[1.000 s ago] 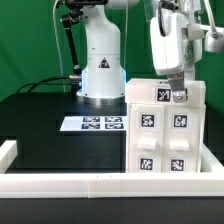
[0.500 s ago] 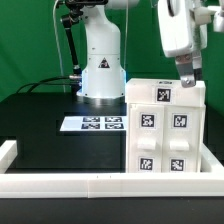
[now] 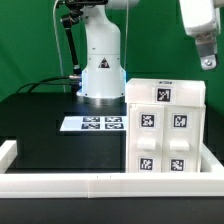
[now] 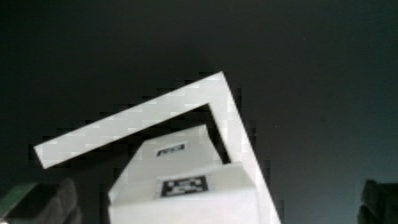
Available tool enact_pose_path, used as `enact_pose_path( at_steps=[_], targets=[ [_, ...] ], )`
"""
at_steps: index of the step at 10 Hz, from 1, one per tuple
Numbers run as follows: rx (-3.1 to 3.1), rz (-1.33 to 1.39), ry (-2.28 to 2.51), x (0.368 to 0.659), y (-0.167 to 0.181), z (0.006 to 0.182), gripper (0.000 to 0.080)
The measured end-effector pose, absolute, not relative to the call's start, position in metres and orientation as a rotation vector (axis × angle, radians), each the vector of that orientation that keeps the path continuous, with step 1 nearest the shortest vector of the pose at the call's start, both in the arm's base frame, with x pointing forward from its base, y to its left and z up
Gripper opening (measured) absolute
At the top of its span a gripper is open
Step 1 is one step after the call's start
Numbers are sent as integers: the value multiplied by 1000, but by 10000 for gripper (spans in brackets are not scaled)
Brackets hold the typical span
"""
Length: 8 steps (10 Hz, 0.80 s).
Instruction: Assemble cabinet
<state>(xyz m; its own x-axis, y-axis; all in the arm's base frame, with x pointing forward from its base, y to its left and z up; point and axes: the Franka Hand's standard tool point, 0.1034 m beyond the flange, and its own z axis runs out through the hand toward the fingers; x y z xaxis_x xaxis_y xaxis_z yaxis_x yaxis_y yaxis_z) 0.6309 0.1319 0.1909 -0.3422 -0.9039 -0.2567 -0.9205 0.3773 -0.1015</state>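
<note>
So the black worktop [image 3: 40,110] has the marker board [image 3: 92,124] lying flat near the robot's white base [image 3: 100,72], and a long white border rail [image 3: 100,186] runs along the front edge. None of it sits between the arm and the cabinet.

The cabinet [image 3: 164,125] stands upright on the exterior view's right, just behind the rail, tagged faces toward the camera and one tag on its top.

The exterior view only catches the pincer [image 3: 207,55] at the upper right corner, raised well above the cabinet and clear of it. I can't tell how far apart its fingers are. The wrist view looks down on the cabinet [image 4: 169,150] from above, blurry, with two tags showing.
</note>
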Motion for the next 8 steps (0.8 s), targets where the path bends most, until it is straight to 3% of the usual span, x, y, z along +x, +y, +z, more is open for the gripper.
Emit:
enact_pose_path(
  at_steps=[8],
  targets=[
    [-1647, 88, 2354, 629, 136, 187, 797]
  ],
)
